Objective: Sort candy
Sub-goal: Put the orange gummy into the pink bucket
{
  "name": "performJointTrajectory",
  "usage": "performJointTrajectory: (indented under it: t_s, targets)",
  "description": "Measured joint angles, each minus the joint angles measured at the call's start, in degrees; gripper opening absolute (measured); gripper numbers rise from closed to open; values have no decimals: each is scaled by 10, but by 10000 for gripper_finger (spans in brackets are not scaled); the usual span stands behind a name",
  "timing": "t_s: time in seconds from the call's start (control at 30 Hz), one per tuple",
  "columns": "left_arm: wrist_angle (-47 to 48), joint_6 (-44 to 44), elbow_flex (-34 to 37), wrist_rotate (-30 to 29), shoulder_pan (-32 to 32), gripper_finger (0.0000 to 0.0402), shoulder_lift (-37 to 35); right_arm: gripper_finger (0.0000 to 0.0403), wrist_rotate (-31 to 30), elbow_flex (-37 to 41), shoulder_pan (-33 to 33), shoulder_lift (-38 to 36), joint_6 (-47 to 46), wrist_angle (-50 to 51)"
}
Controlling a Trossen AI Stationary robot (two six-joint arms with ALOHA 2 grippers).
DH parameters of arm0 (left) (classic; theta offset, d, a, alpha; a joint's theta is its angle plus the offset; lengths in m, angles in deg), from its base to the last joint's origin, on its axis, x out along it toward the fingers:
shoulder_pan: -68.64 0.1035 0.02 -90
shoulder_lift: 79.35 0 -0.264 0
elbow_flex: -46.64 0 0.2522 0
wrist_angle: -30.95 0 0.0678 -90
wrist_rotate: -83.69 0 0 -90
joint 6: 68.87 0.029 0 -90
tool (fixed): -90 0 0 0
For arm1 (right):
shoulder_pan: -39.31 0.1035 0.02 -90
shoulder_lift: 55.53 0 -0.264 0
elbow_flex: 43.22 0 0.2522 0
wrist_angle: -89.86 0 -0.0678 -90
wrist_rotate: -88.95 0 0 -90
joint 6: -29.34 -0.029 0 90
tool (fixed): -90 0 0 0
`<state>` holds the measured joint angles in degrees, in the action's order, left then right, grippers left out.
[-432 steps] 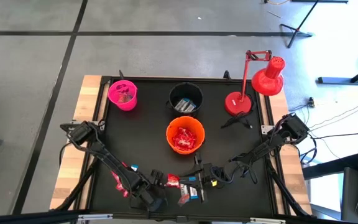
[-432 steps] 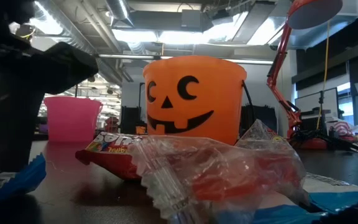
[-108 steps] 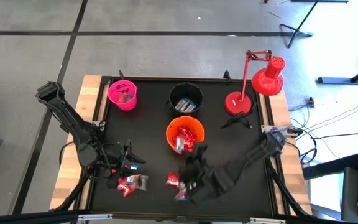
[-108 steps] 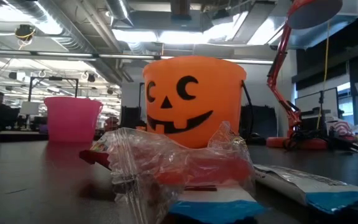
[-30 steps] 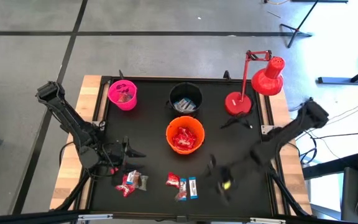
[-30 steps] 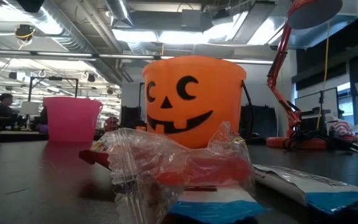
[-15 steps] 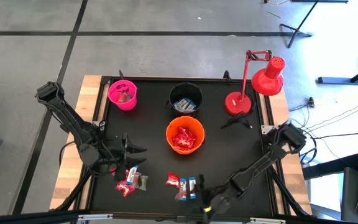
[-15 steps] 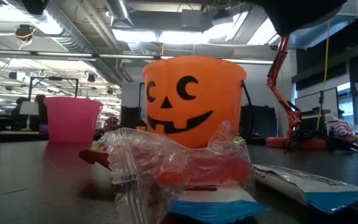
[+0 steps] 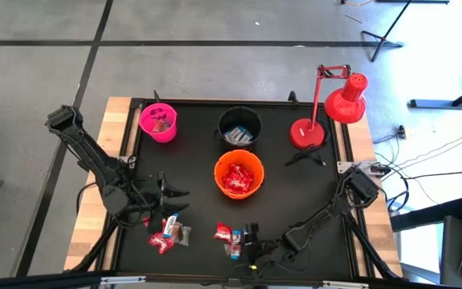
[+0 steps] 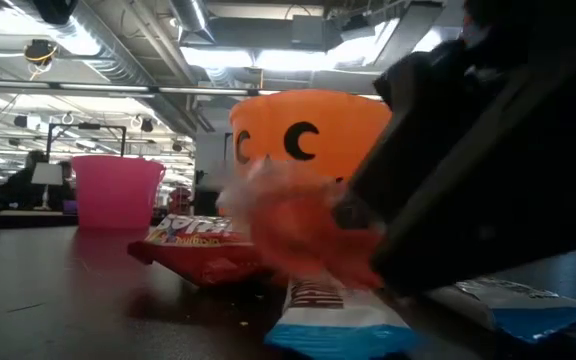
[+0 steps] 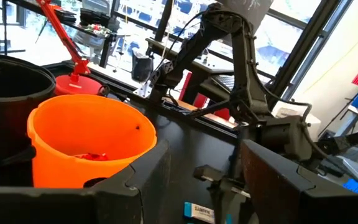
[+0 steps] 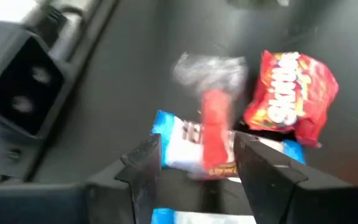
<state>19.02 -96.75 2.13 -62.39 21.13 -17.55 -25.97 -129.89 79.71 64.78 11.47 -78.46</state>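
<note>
Crowding open right hand (image 9: pixel 249 250): red packet (image 9: pixel 224 234), blue bar (image 12: pixel 185 142), w/ orange bucket (image 9: pixel 239 176) behind; left hand (image 9: pixel 169 199) open, empty

An orange bucket (image 9: pixel 239 174) printed with a black jack-o'-lantern face is seen at the black mat's (image 9: pixel 311 201) centre. At its eleven o'clock a pink bucket (image 9: pixel 159 122) is shown, at twelve a black bucket (image 9: pixel 240 126), and at two a red desk lamp (image 9: pixel 327 112). A red packet (image 12: pixel 291 96) lettered in white is seen, beside a blue-and-white bar (image 12: pixel 182 140) and a clear wrapper with red inside (image 12: pixel 213 121). Pale wood is shown on the table edge (image 9: pixel 91 217).
</note>
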Motion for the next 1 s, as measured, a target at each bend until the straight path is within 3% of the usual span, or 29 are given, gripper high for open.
performJointTrajectory:
  t_s: [0.23,0.33,0.63,0.7,1.0]
  targets:
    - [2,-1,0,-1,0,184,0,197,-12,0,-4,6,-10,21]
    - [3,-2,0,-1,0,184,0,178,-17,0,-4,6,-12,22]
    - [5,-2,0,-1,0,184,6,28,-16,0,-4,3,-14,24]
    - [5,-2,0,0,0,184,11,11,-11,-2,-4,-1,-14,25]
    - [4,-2,0,24,0,184,34,41,-27,-79,-4,-32,27,68]
